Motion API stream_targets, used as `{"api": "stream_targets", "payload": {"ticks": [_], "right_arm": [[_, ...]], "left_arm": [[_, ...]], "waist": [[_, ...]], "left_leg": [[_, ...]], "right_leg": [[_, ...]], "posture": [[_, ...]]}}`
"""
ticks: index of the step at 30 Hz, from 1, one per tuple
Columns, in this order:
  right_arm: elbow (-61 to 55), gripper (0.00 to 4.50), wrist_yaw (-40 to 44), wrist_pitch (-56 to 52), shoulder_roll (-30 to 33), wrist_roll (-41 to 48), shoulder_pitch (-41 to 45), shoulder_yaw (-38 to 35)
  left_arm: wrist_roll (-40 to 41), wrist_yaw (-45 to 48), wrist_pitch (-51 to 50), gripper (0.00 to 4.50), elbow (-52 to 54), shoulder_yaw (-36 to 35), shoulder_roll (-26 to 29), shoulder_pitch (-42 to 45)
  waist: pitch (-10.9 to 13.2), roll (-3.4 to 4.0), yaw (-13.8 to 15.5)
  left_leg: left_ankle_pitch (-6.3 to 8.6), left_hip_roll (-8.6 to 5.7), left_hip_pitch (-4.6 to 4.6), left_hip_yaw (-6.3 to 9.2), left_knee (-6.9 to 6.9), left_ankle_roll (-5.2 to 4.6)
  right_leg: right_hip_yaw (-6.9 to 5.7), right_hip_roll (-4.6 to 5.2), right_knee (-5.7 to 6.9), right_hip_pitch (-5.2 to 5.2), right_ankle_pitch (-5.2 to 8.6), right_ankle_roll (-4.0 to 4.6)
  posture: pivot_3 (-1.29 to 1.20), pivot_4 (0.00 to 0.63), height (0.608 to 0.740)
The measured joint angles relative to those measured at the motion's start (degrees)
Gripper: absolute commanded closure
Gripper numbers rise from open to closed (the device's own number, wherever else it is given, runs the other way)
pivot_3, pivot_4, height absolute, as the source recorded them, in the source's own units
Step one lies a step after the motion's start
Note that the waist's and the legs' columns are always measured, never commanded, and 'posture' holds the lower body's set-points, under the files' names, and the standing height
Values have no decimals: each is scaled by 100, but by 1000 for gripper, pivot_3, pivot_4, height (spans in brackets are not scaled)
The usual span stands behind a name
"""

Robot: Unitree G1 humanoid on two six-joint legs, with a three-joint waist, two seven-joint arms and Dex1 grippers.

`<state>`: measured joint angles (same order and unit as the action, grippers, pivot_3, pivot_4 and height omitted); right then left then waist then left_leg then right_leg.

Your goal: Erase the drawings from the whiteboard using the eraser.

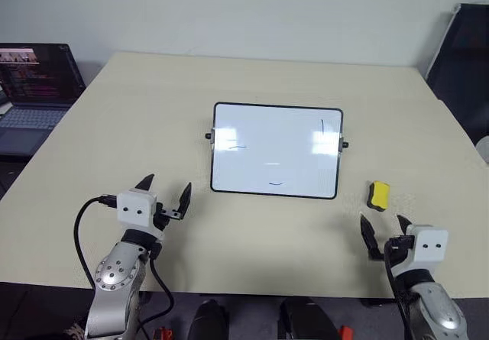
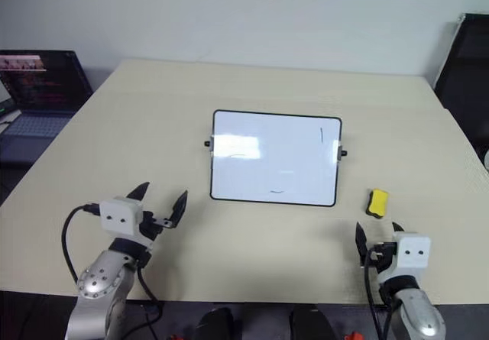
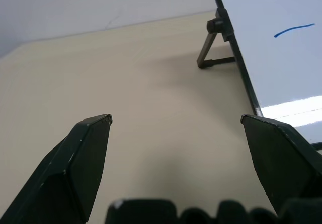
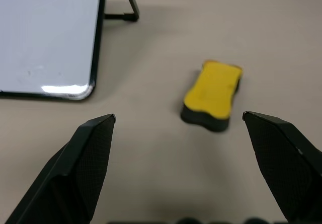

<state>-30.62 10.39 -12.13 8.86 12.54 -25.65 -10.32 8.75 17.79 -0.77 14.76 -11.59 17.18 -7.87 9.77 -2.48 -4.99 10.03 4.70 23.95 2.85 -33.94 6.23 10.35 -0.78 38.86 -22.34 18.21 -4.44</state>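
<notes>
Yellow eraser (image 1: 377,195) lies on my tabletop (image 1: 153,126) just right of the whiteboard (image 1: 276,150), whose drawings (image 1: 276,183) remain, while I hold my left end effector (image 1: 164,191) and right end effector (image 1: 384,228) spread apart, empty.

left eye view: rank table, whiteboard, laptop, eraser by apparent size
1. Beige rectangular table
2. Glossy white black-framed whiteboard
3. Dark-screened open laptop, cut off by the frame edge
4. Small yellow block eraser
</notes>
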Motion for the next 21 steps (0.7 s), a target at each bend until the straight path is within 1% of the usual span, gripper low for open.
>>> {"api": "stream_targets", "payload": {"ticks": [6,12,17,21], "right_arm": [[-142,77,-76,-24,-55,-6,-85,47],[-510,77,2,-101,19,-8,-400,220],[-510,77,141,-159,93,-1,-373,363],[-509,77,162,-235,124,-2,-200,461]], "left_arm": [[24,75,7,0,-176,-4,31,19],[166,327,16,0,-213,-64,186,-69],[443,808,191,0,-339,-295,583,-22],[533,1190,270,0,-513,-207,712,210]], "waist": [[0,0,7],[0,1,12],[0,1,13],[1,1,21]], "left_leg": [[1,-3,-1,0,-2,1],[8,-2,2,1,3,10],[8,-2,1,0,1,10],[8,-4,2,0,-1,10]], "right_leg": [[0,5,-2,-26,0,0],[-4,5,-3,-27,10,5],[-3,6,-3,-28,9,5],[-3,7,-2,-28,9,5]], "posture": [[0,150,740],[0,150,740],[0,150,740],[0,150,740]]}}
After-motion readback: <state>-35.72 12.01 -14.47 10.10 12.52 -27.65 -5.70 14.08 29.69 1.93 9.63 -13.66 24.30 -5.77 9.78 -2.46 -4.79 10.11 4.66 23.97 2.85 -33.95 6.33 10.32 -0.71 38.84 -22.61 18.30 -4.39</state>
